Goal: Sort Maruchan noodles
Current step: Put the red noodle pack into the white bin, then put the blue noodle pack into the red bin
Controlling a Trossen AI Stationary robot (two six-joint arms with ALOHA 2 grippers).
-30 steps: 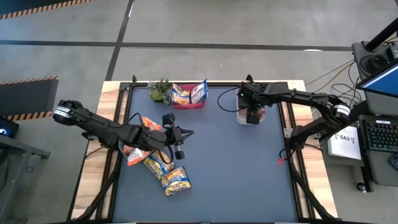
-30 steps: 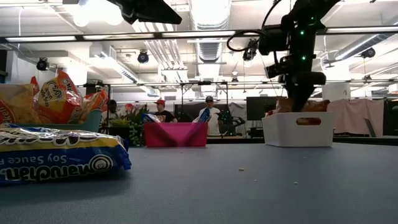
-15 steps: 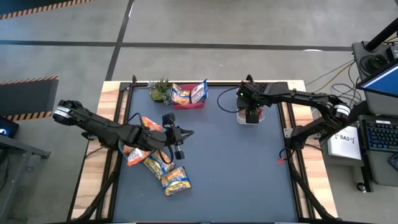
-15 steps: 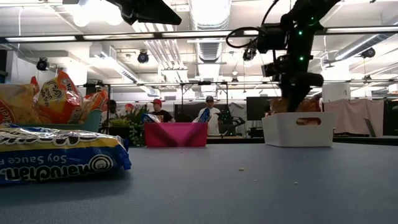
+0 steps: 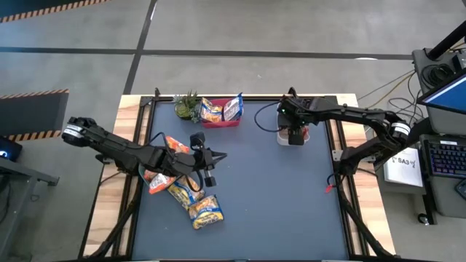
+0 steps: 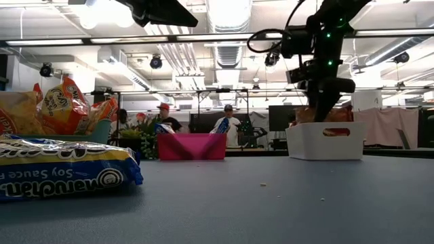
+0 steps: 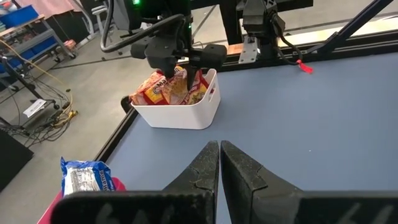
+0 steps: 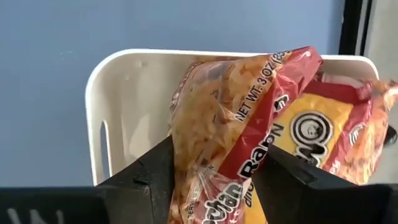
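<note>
The right pincer (image 5: 294, 135) hangs over the white bin (image 5: 279, 137) at the far right part of the tabletop (image 5: 269, 196), its fingers part open around a red noodle packet (image 8: 233, 124) that sits between them, tilted, with its lower end down inside the bin. Just beside that packet, also in the bin, lies another red-and-yellow packet (image 8: 323, 134), touching it. Seen from the left wrist, the right pincer (image 7: 180, 65) stands upright above the white bin (image 7: 180, 112), whose packets (image 7: 163, 92) rise past the rim. The left pincer (image 5: 211, 156) is held high over the left part of the tabletop, well apart from the white bin, with its two fingers (image 7: 202, 171) pressed together and nothing between them. Close behind and beside it, toward the left arm, a teal bin holds orange noodle packets, with yellow-and-blue packets beside it, some overlapping; one yellow packet (image 5: 206, 211) lies at the near end. Farther off, at the far edge, a pink bin (image 5: 221, 116) holds two more packets (image 5: 212, 110), and a small green plant (image 5: 187, 106) stands just beside it. In the low view, people (image 6: 227, 125) sit in the room beyond the tabletop.
</note>
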